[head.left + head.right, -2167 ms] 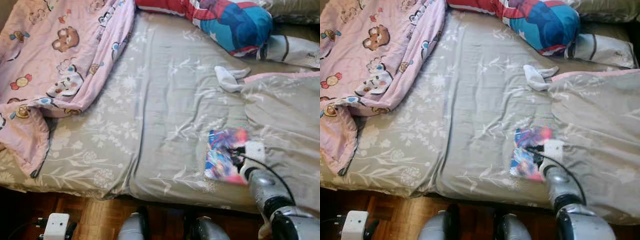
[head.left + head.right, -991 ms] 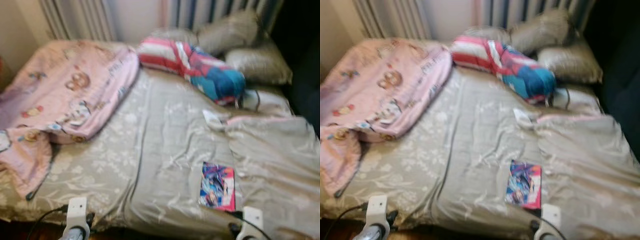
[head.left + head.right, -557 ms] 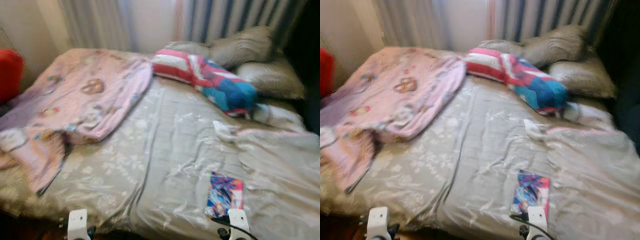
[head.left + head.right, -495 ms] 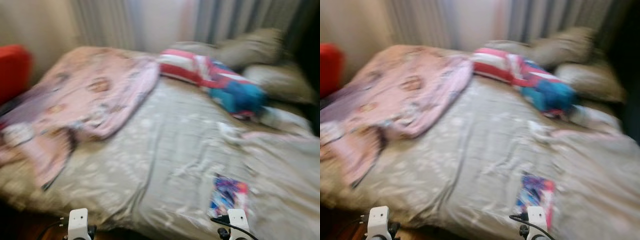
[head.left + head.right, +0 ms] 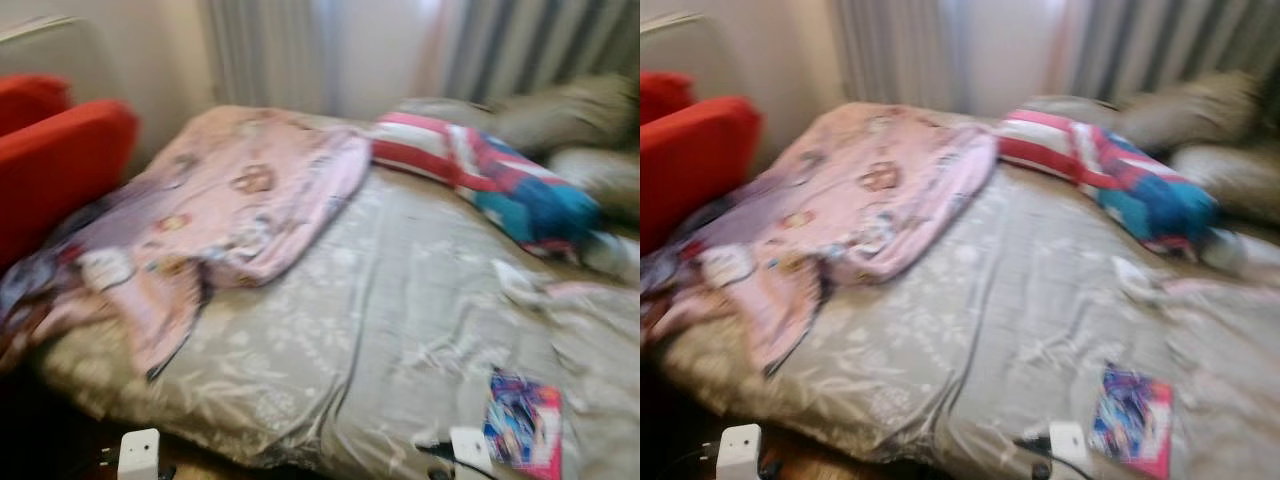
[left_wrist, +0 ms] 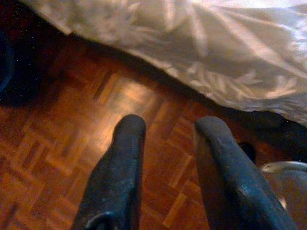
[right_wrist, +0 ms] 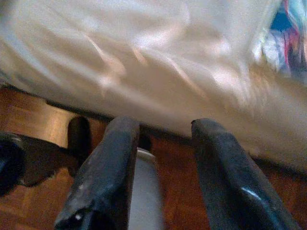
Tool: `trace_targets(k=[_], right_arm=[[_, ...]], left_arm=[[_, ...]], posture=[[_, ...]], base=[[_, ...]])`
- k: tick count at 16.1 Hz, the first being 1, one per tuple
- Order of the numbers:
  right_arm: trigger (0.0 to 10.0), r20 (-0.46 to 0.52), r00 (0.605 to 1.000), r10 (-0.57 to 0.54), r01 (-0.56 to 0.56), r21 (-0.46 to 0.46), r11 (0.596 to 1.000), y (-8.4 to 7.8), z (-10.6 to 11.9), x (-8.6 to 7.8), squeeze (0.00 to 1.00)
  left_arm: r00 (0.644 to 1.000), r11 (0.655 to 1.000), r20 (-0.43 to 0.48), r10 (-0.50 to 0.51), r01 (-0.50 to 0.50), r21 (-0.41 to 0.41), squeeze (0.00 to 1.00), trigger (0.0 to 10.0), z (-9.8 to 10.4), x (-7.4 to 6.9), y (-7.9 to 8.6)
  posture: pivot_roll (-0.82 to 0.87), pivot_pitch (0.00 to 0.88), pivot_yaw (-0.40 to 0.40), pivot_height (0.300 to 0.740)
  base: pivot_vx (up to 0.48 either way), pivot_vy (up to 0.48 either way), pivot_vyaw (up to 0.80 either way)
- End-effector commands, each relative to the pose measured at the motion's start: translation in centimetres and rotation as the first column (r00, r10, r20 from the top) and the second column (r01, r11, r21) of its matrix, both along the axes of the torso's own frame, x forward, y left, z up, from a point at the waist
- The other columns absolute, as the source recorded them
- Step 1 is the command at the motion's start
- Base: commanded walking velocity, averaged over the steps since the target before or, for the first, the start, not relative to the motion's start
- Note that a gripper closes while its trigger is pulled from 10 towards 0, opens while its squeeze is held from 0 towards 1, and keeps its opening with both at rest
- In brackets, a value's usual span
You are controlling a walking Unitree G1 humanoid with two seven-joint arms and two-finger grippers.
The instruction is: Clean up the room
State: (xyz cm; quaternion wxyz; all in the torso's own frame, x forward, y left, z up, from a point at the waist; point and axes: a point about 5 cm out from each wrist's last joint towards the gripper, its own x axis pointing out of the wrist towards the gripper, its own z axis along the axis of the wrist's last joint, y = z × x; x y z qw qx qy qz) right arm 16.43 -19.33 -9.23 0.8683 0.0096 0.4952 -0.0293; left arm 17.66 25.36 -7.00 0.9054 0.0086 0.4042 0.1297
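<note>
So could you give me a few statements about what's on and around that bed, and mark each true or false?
1. A pink cartoon-print blanket lies bunched on the bed. True.
2. The colourful book sits on the parquet floor. False: it lies on the grey floral sheet.
3. The left gripper holds a sock. False: its fingers are open, empty, above the floor.
4. A red chair stands beside the bed. True.
5. The right gripper is open. True.

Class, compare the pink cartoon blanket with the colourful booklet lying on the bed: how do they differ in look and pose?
The pink blanket is large, soft and rumpled, spilling over the bed's left edge. The booklet is small, flat and blue-red, near the front right edge. Both rest on the grey floral sheet.
</note>
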Motion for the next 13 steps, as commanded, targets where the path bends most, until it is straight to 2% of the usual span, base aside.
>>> trace_targets(k=[1,13], right_arm=[[10.0,-0.004,1.000,-0.005,0.005,0.008,1.000,0.26,-0.05,-0.02,0.00],[10.0,0.008,1.000,-0.029,0.029,0.010,1.000,0.25,0.04,0.20,0.00]], left_arm=[[1.000,1.000,-0.029,-0.002,0.002,-0.001,0.00,10.0,-0.23,-0.48,0.17],[1.000,1.000,-0.026,-0.011,0.011,-0.006,0.00,10.0,-0.14,0.14,-0.34]], posture=[[0.16,0.046,0.000,0.740],[0.17,0.000,-0.006,0.740]], base=[[0.000,0.480,0.00],[0.000,0.480,0.00]])
